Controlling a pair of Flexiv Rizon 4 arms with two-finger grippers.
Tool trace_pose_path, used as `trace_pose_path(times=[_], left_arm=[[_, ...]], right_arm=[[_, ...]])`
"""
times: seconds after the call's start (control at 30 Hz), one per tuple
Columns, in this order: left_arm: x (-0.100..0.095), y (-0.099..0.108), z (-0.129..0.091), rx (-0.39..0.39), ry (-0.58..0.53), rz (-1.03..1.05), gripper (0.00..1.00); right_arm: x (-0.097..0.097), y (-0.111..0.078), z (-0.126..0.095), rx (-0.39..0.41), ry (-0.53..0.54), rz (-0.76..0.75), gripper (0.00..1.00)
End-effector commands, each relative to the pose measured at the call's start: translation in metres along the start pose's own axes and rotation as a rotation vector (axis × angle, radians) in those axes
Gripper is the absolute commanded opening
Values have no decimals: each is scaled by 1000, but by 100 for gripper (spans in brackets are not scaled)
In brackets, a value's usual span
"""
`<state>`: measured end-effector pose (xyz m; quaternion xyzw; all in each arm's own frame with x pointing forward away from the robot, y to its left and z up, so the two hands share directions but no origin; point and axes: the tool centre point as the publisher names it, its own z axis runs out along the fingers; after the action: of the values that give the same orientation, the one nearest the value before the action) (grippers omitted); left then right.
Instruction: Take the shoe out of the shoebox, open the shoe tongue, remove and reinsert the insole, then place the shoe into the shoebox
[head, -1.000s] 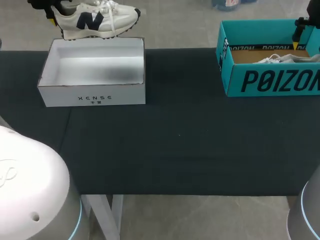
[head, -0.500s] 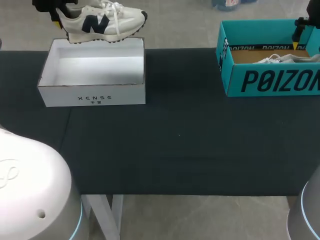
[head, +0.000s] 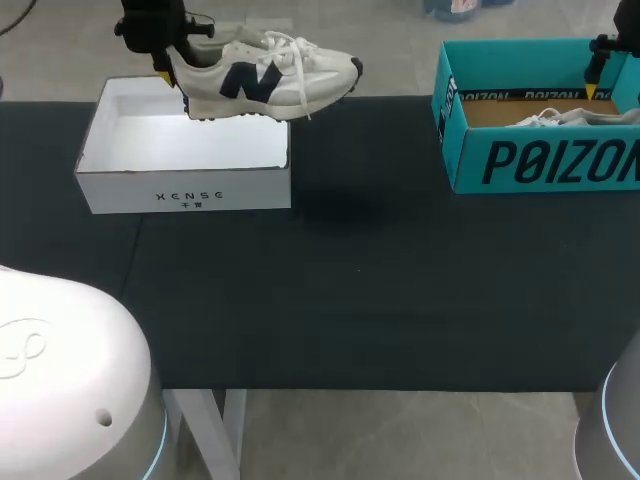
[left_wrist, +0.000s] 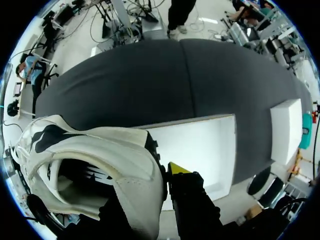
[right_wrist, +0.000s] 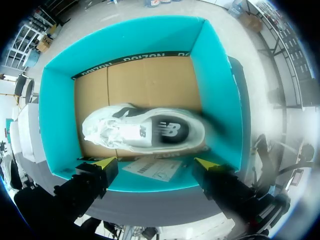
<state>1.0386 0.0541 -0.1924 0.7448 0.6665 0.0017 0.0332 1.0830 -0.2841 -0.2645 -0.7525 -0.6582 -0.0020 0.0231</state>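
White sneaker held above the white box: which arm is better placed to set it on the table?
Left. The left gripper grips the white sneaker by its heel over the white shoebox; the right gripper hangs open above the teal shoebox.

We see the white sneaker (head: 265, 80) with a dark logo in the air, sole down, toe toward 3 o'clock. Our left gripper (head: 168, 72) pinches its heel. It hangs over the 2 o'clock corner of the open white shoebox (head: 185, 195). A second pale shoe (right_wrist: 145, 131) lies sole down in the teal shoebox (head: 545, 160).
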Motion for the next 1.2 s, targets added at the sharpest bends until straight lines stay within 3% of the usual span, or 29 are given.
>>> trace_pose_path(times=[0.03,0.2,0.37,0.57,0.8,1.2], left_arm=[[-22,-43,6,-109,33,12,0],[-51,-71,21,-80,28,17,0],[-64,-93,30,-95,32,-29,0],[-94,-123,53,-122,6,-41,0],[-113,-163,79,-107,71,-45,0],[-150,-195,133,-74,135,-74,0]], right_arm=[[0,0,0,-1,0,1,100],[0,0,0,-1,0,1,100],[0,0,0,-1,0,1,100],[0,0,0,-1,0,1,100],[0,0,0,-1,0,1,100],[0,0,0,-1,0,1,100]])
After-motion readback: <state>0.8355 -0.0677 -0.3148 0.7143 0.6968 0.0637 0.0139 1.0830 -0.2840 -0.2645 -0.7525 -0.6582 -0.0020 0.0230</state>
